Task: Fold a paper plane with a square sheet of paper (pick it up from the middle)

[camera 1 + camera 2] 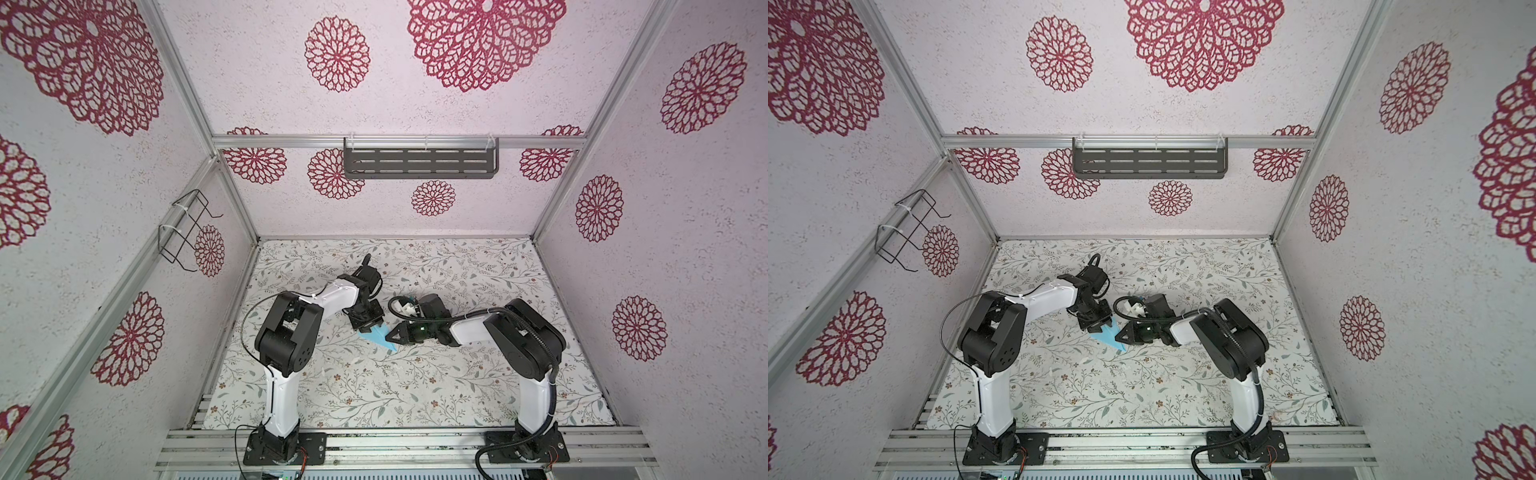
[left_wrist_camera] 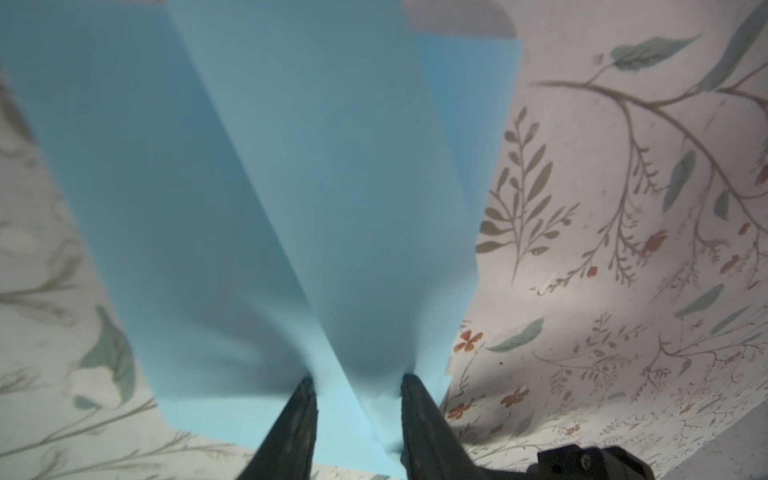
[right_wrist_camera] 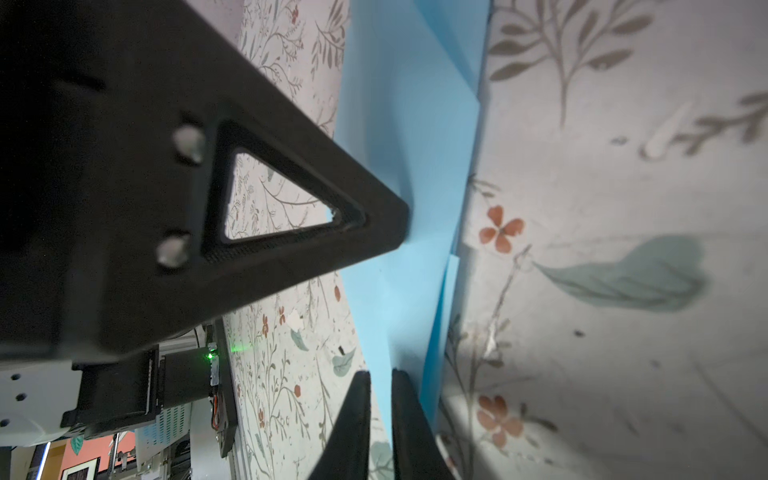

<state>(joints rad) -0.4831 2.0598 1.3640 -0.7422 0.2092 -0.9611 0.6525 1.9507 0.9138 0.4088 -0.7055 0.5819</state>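
And there's the paper plane (image 1: 379,338), a small light-blue sliver just below the middle of both top views, lying on the floral bench (image 1: 457,382). Most of it is tucked under the two hands, so its full shape can't be read from up there. The left hand (image 1: 370,328) comes at it from the upper left. In the left wrist view the paper plane (image 2: 291,187) fills the frame, blurred and cut off at the top edge, and the left hand's fingers are part open over it. The right hand (image 1: 390,336) meets it from the right. In its own wrist view the right hand (image 3: 380,374) has a paper edge in a narrow gap; gripping or let go, I can't tell. On the back wall hangs a dark slotted shelf (image 1: 419,162), and on the left wall a wire rack (image 1: 185,230), both well apart from the paper.
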